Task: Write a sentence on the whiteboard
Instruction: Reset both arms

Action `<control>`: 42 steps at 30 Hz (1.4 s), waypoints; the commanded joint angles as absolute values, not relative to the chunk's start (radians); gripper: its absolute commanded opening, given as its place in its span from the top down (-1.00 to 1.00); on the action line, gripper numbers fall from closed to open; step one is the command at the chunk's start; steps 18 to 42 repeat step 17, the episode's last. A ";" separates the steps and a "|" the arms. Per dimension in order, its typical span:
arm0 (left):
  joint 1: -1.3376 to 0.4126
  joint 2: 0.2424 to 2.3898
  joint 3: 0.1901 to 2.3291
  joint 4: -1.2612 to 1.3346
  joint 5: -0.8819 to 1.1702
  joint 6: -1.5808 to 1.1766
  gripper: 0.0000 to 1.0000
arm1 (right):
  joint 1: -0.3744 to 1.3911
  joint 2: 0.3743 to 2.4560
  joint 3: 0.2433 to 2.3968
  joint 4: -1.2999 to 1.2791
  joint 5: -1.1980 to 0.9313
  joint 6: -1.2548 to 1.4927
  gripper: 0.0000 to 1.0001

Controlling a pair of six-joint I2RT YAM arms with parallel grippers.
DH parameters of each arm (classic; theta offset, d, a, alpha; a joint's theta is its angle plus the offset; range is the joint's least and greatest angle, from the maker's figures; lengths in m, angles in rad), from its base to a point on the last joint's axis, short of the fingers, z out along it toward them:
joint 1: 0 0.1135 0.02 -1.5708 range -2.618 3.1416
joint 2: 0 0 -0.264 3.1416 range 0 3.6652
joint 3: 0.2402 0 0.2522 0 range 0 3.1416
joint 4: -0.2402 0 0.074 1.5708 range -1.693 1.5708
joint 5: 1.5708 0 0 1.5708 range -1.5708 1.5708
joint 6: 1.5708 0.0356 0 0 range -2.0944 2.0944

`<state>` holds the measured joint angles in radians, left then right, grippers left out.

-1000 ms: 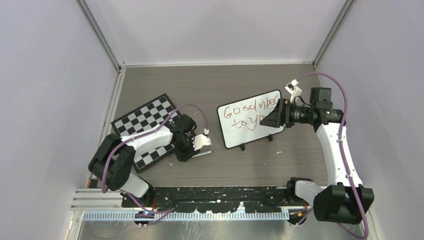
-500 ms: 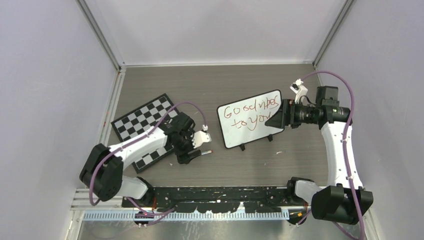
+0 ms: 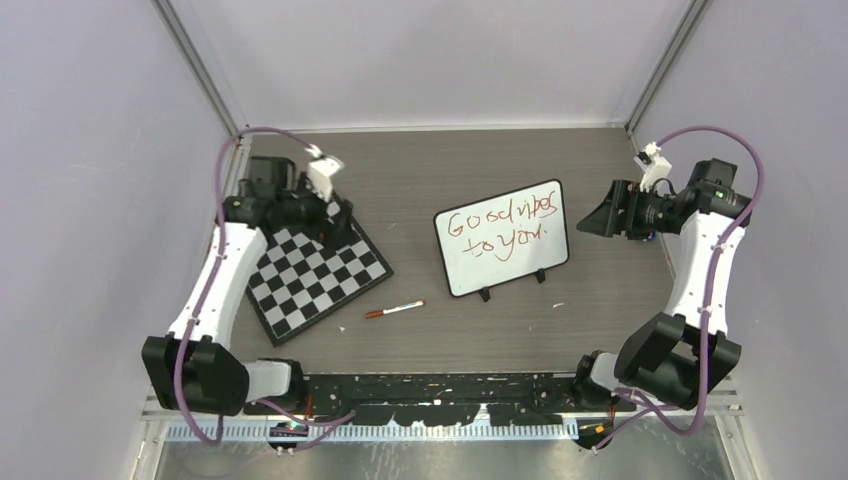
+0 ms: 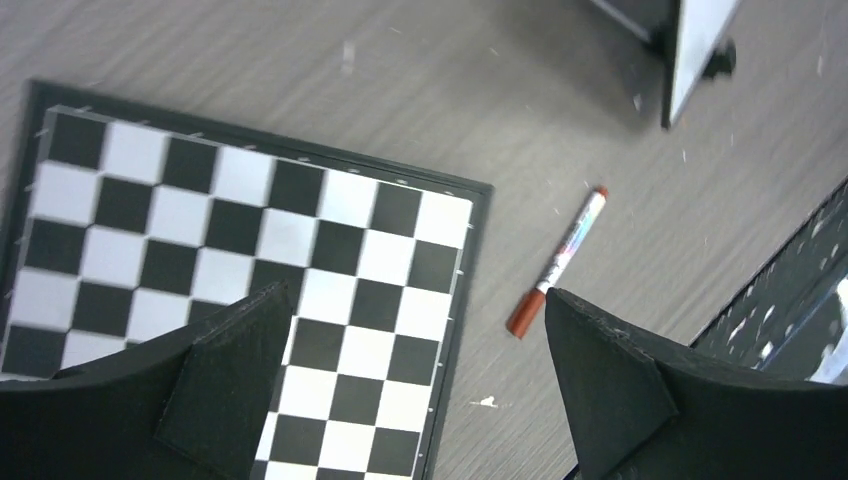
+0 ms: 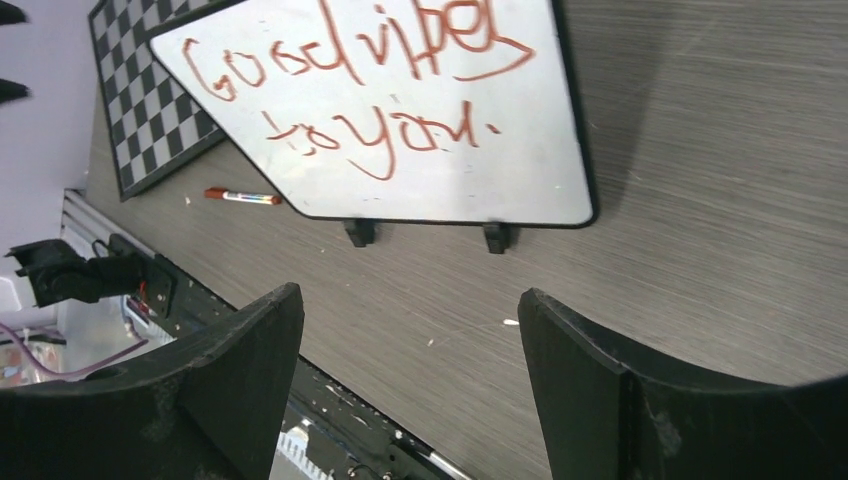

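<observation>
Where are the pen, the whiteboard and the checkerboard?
pen [image 3: 395, 309], top view, middle of its barrel.
whiteboard [image 3: 508, 268], top view, blank white lower part.
checkerboard [image 3: 318, 282], top view, middle squares.

The setting is a robotics laboratory test cell: plain pale enclosure walls [image 3: 90, 150] with aluminium corner profiles [image 3: 200, 70], a grey wood-grain tabletop [image 3: 450, 170] and a black-and-white checkerboard panel [image 3: 320, 285].

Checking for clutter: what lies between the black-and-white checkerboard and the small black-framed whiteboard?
A red-capped white marker pen lies flat on the grey table, touching neither the checkerboard nor the whiteboard; the top external view shows this.
</observation>
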<state>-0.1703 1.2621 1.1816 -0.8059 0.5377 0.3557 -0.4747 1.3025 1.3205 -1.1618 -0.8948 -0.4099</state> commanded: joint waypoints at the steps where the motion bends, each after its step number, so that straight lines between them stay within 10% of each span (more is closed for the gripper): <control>1: 0.059 1.307 1.259 -0.799 0.700 0.213 -0.99 | -0.538 1.343 1.349 -1.193 -0.877 -0.510 -0.66; 42: 0.250 1.361 1.096 -0.682 0.535 0.092 -0.99 | -0.603 1.366 1.162 -1.022 -0.767 -0.477 -0.66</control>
